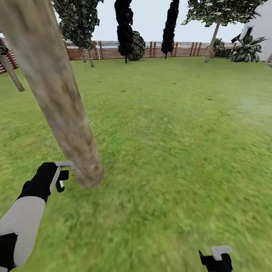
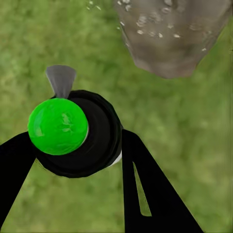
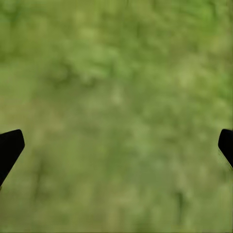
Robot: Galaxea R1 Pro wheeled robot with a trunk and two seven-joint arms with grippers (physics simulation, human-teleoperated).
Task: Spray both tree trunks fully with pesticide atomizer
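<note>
A thick, mottled grey-brown tree trunk (image 1: 56, 98) slants across the left of the head view and meets the lawn just right of my left gripper (image 1: 62, 175). That gripper is shut on the pesticide atomizer (image 2: 94, 141), a dark round body with a bright green cap (image 2: 58, 126) and a grey nozzle (image 2: 60, 80). White specks of pesticide (image 1: 81, 170) dot the trunk's base (image 2: 170, 39) close ahead of the nozzle. My right gripper (image 1: 217, 257) hangs low at the right over grass, open (image 3: 116, 145) with nothing between its fingers.
Green lawn (image 1: 170, 132) stretches to a brown slatted fence (image 1: 109, 51). Along it stand dark columnar trees (image 1: 124, 26), a round bush (image 1: 136, 46), a slim-trunked tree (image 1: 212, 41) and a striped palm (image 1: 247, 49). Another leaning trunk (image 1: 11, 73) shows at far left.
</note>
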